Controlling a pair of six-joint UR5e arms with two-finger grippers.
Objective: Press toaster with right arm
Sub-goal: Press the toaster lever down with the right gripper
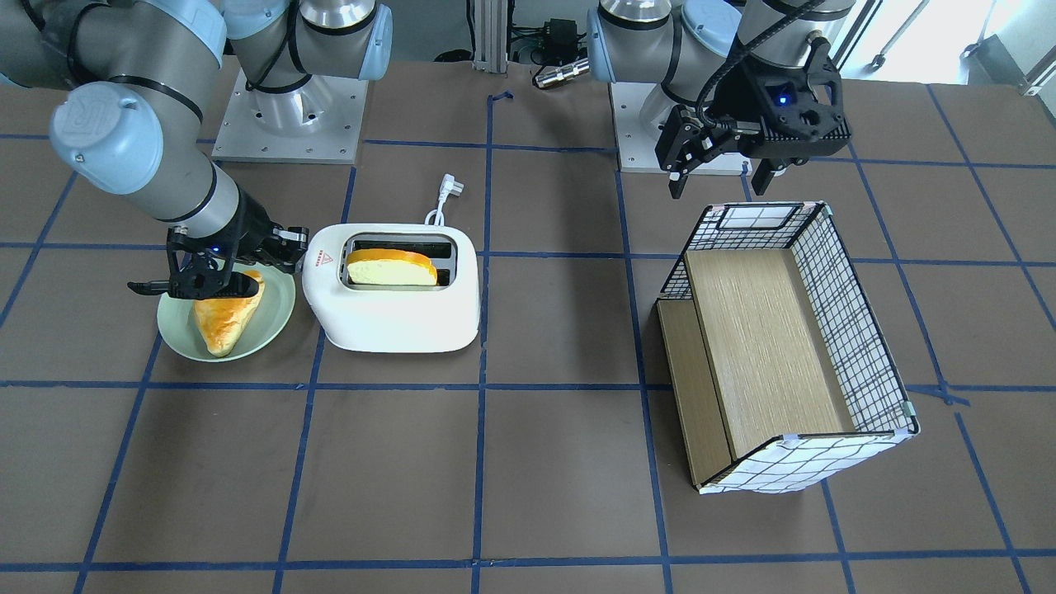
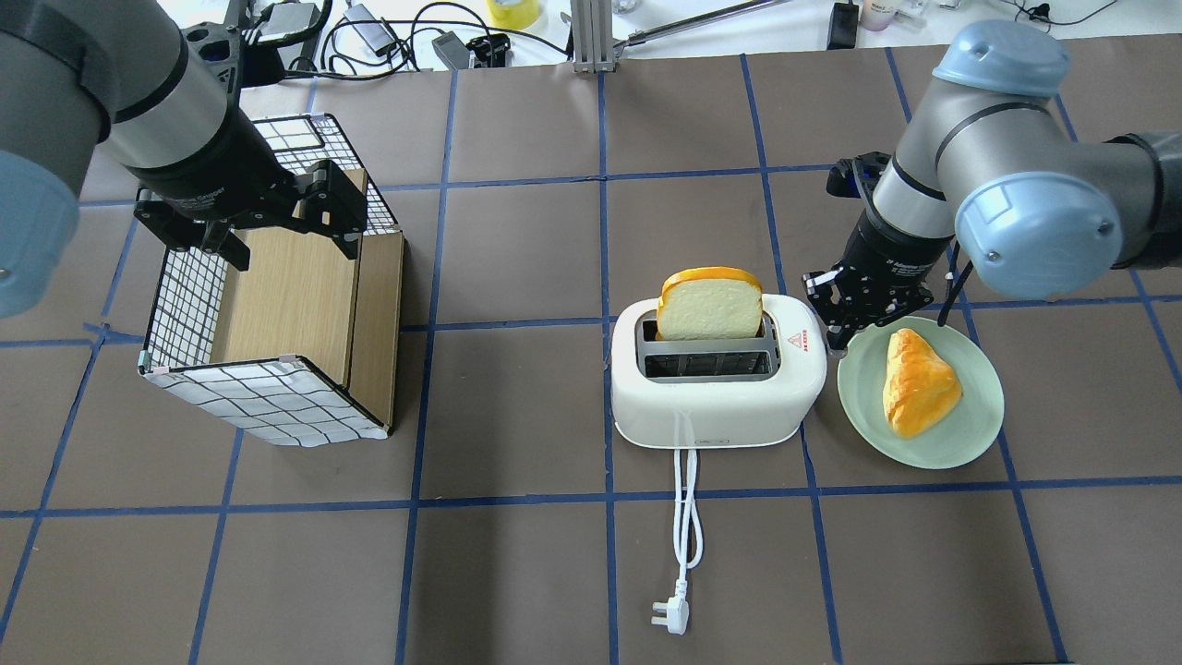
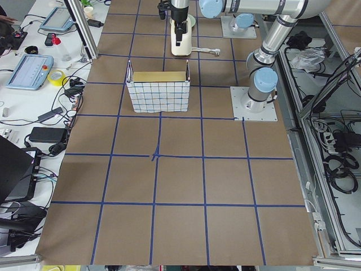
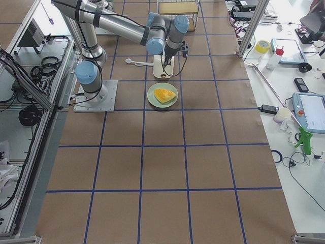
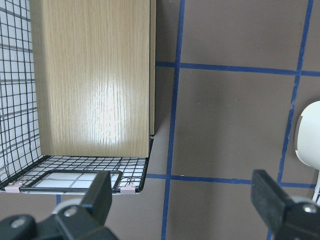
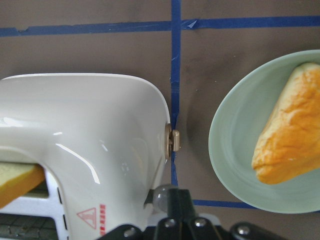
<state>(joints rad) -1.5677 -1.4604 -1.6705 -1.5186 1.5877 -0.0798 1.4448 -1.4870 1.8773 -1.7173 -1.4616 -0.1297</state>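
Toaster (image 2: 716,397) sits on the desk (image 2: 517,573), bread slice (image 2: 709,309) standing tall in one slot, so it's not pressed down yet! The right claw (image 6: 167,197) hangs at the lever end, beside the plate (image 2: 923,453). Its fingers are pinched together on nothing, near the lever knob (image 6: 172,141), likely ready to push. The left claw (image 5: 182,200) hovers spread wide and empty by the basket (image 2: 277,406).

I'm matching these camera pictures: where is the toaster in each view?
Front-facing: toaster left of centre.
Overhead: right of centre.
Left side: top middle, far.
Right side: top middle.
Left wrist: right edge, a sliver.
Right wrist: fills left half.
Landmark: green plate beside it.
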